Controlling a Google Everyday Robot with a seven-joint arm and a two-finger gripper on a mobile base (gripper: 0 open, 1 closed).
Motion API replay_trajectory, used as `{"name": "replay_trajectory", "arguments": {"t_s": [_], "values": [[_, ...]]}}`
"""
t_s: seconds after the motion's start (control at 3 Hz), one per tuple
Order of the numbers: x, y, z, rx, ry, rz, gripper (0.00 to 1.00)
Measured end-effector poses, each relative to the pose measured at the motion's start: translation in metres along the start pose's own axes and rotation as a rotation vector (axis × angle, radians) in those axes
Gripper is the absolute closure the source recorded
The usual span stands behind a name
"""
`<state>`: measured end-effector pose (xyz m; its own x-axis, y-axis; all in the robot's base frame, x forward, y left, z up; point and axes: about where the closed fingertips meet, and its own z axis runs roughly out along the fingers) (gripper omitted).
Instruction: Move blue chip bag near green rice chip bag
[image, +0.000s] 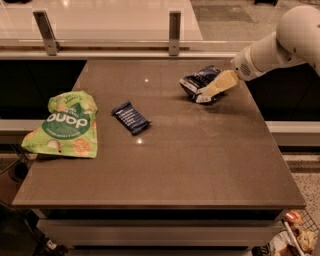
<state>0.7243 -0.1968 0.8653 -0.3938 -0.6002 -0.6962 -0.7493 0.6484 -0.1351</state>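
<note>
A: Where are we standing in the task? We are starting with the biggest thing, the brown table (175, 170).

B: We are seeing 3 packets lying on it. The green rice chip bag (65, 125) is lying flat near the left edge, its round logo facing up. The blue chip bag (196, 80) is sitting crumpled and puffy at the far right, well apart from the green one.

A: And the gripper (209, 91)?

B: It is reaching in from the right on the white arm (295, 35) and is lying across the blue bag's right side, either touching it or just above it. We are not able to tell whether it is apart, together or clamped on the foil.

A: So we are judging this to be the grasping step, with the carry not yet begun.

B: Yes. The next move is calling for a firm hold on slippery, crushable foil. After that come a lift, a long carry leftward and a set-down just beside the green bag. The small dark-blue bar wrapper (131, 118) is lying between the 2 bags, so we are thinking the carry should be passing over it or behind it, not dragging through it.

A: Any containers?

B: We are seeing the 3 packets themselves and a wire basket of items on the floor at the lower right, and no packet is showing us what it is holding.
</note>
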Motion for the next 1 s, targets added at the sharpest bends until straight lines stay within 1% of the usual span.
{"name": "replay_trajectory", "arguments": {"t_s": [0.33,0.67,1.0], "values": [[-0.001,0.001,0.023,0.016,-0.008,0.023,0.0],[0.005,-0.002,0.058,-0.001,-0.002,0.049,0.16],[0.008,-0.001,0.065,-0.008,0.002,0.053,0.4]]}}
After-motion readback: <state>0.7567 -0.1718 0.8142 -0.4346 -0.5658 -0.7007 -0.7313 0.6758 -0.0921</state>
